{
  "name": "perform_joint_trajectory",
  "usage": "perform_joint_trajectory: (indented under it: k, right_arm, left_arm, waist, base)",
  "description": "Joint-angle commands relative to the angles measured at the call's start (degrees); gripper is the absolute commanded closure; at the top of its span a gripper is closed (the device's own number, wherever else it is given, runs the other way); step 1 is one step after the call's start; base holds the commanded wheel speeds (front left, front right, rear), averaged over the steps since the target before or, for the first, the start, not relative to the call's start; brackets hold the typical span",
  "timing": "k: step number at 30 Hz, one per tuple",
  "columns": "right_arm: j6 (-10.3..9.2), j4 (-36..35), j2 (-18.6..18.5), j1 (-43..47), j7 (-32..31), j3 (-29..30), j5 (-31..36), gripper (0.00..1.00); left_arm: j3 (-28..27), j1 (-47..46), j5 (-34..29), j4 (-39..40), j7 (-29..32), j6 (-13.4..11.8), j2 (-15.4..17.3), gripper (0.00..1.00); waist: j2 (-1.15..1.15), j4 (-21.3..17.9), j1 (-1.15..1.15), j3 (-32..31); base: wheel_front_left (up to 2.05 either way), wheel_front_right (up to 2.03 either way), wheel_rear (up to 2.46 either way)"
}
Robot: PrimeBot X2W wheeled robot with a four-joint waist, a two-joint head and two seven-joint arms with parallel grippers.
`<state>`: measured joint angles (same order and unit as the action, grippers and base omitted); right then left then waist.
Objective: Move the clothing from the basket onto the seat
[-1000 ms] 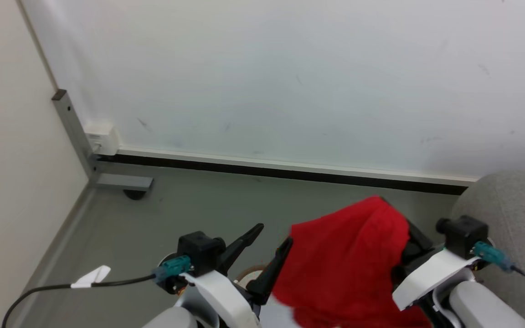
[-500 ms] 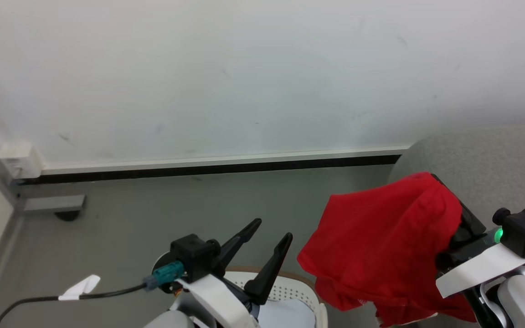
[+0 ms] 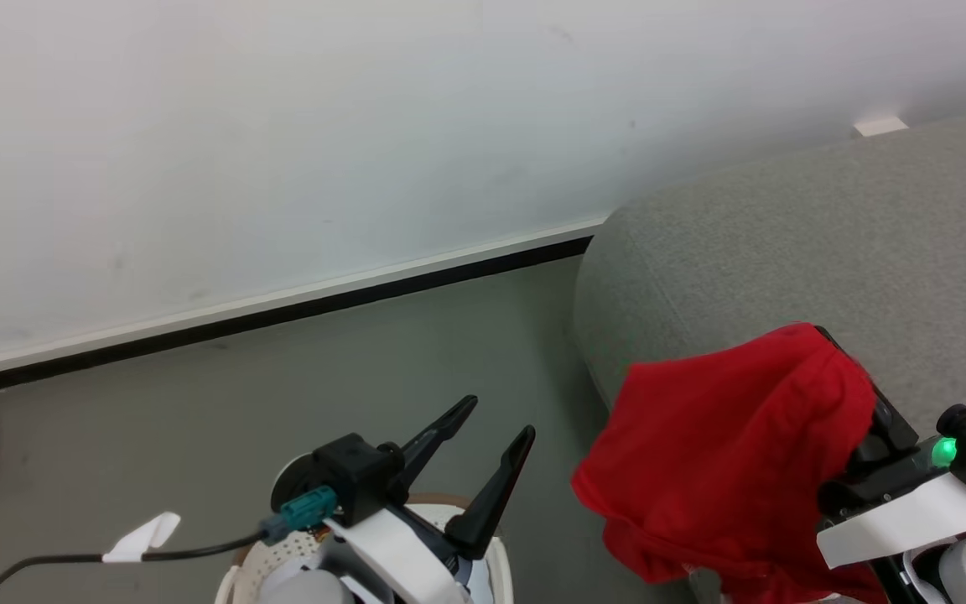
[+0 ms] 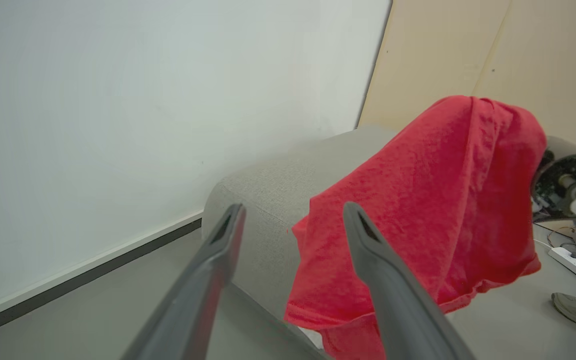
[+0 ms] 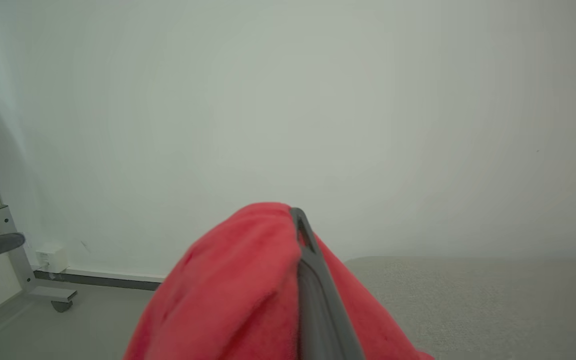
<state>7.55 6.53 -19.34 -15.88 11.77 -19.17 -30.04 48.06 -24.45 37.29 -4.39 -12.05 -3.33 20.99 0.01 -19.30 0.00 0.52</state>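
Bright, even indoor light; soft shadows, slight blur at edges

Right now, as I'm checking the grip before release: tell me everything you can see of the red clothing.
The clothing is bright red, soft, thin fabric, rumpled in loose folds. It drapes over the right gripper, which looks shut on it, one dark finger bare beside the bunched top. Its lower edges hang free in the air by the grey seat, at its rounded corner; I can't tell whether it touches the seat.
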Motion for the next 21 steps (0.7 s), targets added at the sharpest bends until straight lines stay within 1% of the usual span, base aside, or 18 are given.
perform_joint_trajectory:
  k: [1, 6, 10, 13, 14, 16, 18, 21]
  right_arm:
    - [-0.12, -0.8, 0.3, 0.8, 0.0, 0.6, 0.7, 1.0]
    - [-0.12, -2.9, 0.7, 1.5, -1.0, 1.7, 1.5, 1.0]
    - [-0.12, -3.9, 1.0, 1.2, -1.5, 2.4, 2.2, 1.0]
    - [-0.12, -4.5, 0.5, -1.3, -2.1, 2.9, 2.8, 1.0]
    - [-0.12, -4.7, 0.2, -2.3, -2.4, 3.2, 2.9, 1.0]
    - [-0.12, -4.8, -1.6, -5.1, -3.3, 3.3, 4.2, 1.0]
    - [-0.12, -4.3, -2.7, -8.3, -4.1, 3.2, 3.3, 1.0]
    - [-0.12, -3.9, -6.2, -14.1, -5.3, 4.0, 2.1, 1.0]
  left_arm:
    - [-0.1, -0.4, -0.2, -0.1, -0.2, -0.1, 0.5, 0.0]
    - [0.1, -0.8, -0.6, -0.6, -0.4, -0.2, 0.2, 0.0]
    - [0.4, -1.1, -0.7, -0.8, -0.4, 0.0, 0.2, 0.0]
    - [0.6, -1.5, -0.7, -0.7, 0.0, 0.2, 0.4, 0.0]
    - [0.6, -1.8, -0.9, -0.5, 0.2, 0.1, 0.5, 0.0]
    - [0.6, -2.4, -1.2, 0.2, 0.8, 0.1, 1.0, 0.0]
    - [0.5, -3.0, -1.2, 0.6, 1.3, 0.2, 1.5, 0.0]
    - [0.1, -4.5, -1.8, 1.9, 2.3, 0.3, 2.9, 0.0]
  waist:
    - [-0.01, -1.8, 0.0, 0.8]
    - [-0.01, -3.5, 0.0, 1.6]
    - [-0.01, -3.8, 0.0, 2.1]
    - [-0.01, -3.6, 0.0, 3.0]
    - [-0.01, -3.4, 0.0, 3.6]
    - [-0.01, -2.7, 0.0, 5.2]
    - [-0.01, -1.9, 0.0, 6.9]
    - [-0.01, -0.1, 0.0, 10.8]
  base:
    - [0.0, 0.0, 0.0]
    - [0.0, 0.0, 0.0]
    - [0.0, 0.0, 0.0]
    - [0.0, 0.0, 0.0]
    - [0.0, 0.0, 0.0]
    - [0.0, 0.0, 0.0]
    - [0.0, 0.0, 0.0]
    - [0.0, 0.0, 0.0]
